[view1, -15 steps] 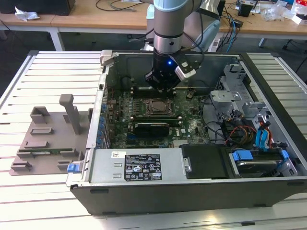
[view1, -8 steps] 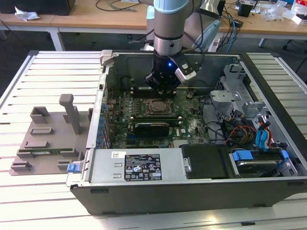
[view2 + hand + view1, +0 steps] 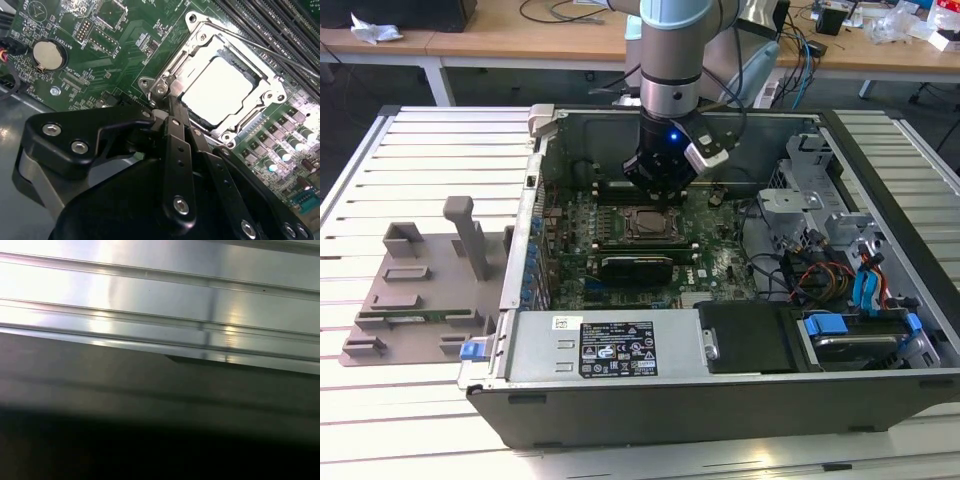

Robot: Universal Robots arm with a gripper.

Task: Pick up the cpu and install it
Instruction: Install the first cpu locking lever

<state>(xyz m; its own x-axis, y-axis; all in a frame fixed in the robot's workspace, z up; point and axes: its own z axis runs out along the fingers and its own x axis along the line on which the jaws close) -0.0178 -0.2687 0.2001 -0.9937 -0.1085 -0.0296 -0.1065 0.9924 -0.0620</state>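
The cpu [image 3: 216, 90], a flat square chip with a silver-grey top, lies inside the metal socket frame [image 3: 195, 30] on the green motherboard [image 3: 125, 35]. My gripper [image 3: 171, 102] is shut, its black fingers pressed together, with the tips at the socket frame's corner right beside the cpu. I see nothing between the fingers. In the exterior view the gripper [image 3: 662, 182] hangs inside the open computer case [image 3: 620, 350], just behind the socket with the cpu [image 3: 649, 224].
A grey plastic holder tray [image 3: 420, 290] lies on the slatted table at the exterior view's left. Inside the case are memory slots [image 3: 280, 30], a coin battery [image 3: 47, 55], cables and drive bays [image 3: 840, 270]. Desks stand behind.
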